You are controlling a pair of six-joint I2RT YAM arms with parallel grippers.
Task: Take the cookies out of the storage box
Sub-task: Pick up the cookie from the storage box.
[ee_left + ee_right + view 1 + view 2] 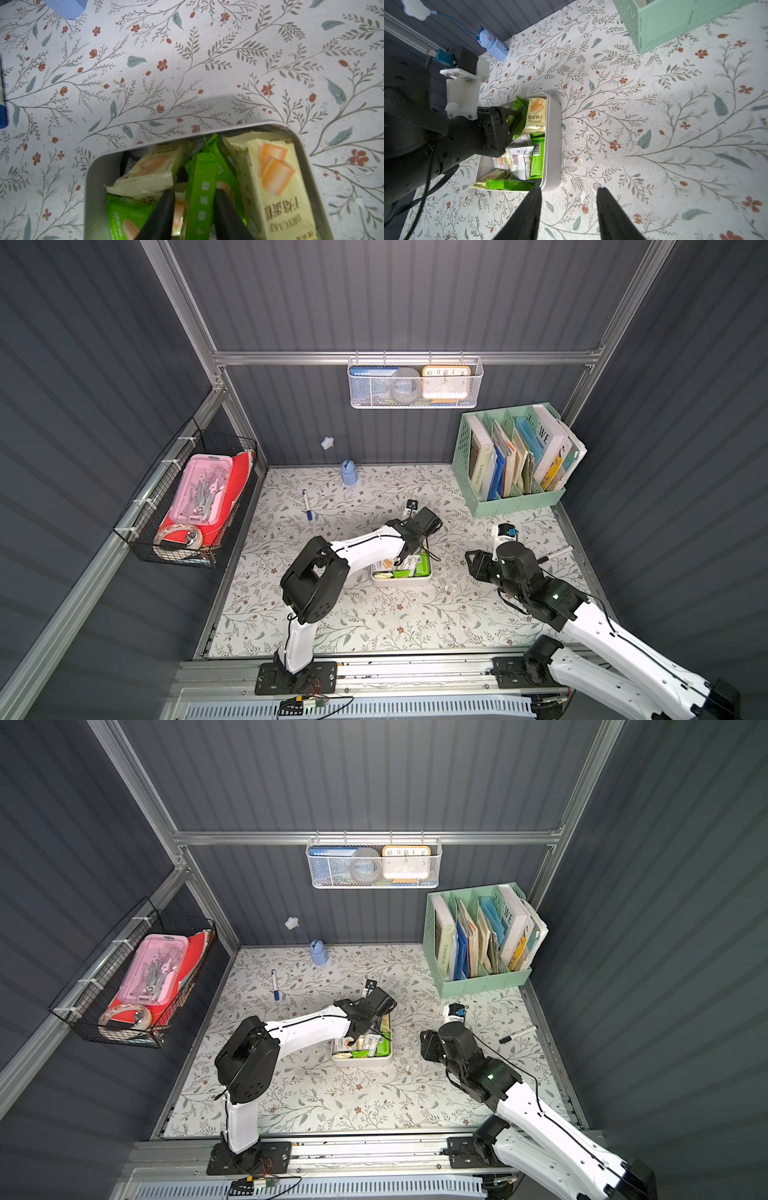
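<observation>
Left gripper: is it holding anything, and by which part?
The left gripper straddles a green cookie packet standing on edge in the storage box, one jaw at each side; whether it is clamped cannot be told.

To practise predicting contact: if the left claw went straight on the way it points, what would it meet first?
Most likely the green packet, upright between the fingers of the left claw inside the storage box; depth unclear.

Bright overhead light, L wrist dim
</observation>
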